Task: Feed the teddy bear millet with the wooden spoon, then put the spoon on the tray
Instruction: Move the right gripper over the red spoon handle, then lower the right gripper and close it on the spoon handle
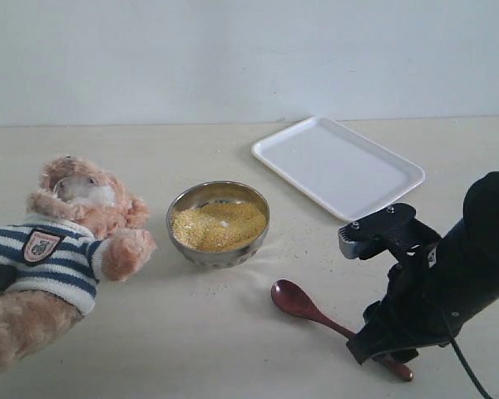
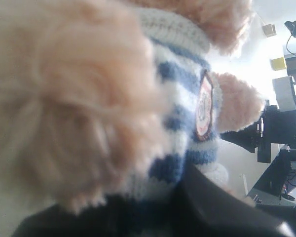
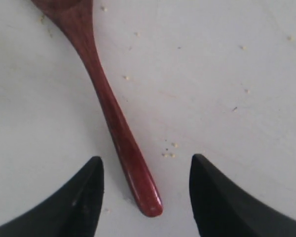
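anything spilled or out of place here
Yes, a little: stray millet grains lie scattered on the table around the spoon and near the bowl. Nothing looks tipped or broken.

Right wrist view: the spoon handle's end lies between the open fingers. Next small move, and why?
Probably ease the right gripper straight down around the wooden spoon, ready to close. Its jaws stand open, the handle's end lies between the fingers, about midway, and the spoon rests flat on the table, not yet gripped.

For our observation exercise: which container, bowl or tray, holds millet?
The steel bowl beside the teddy bear, filled with yellow millet; the white tray holds none.
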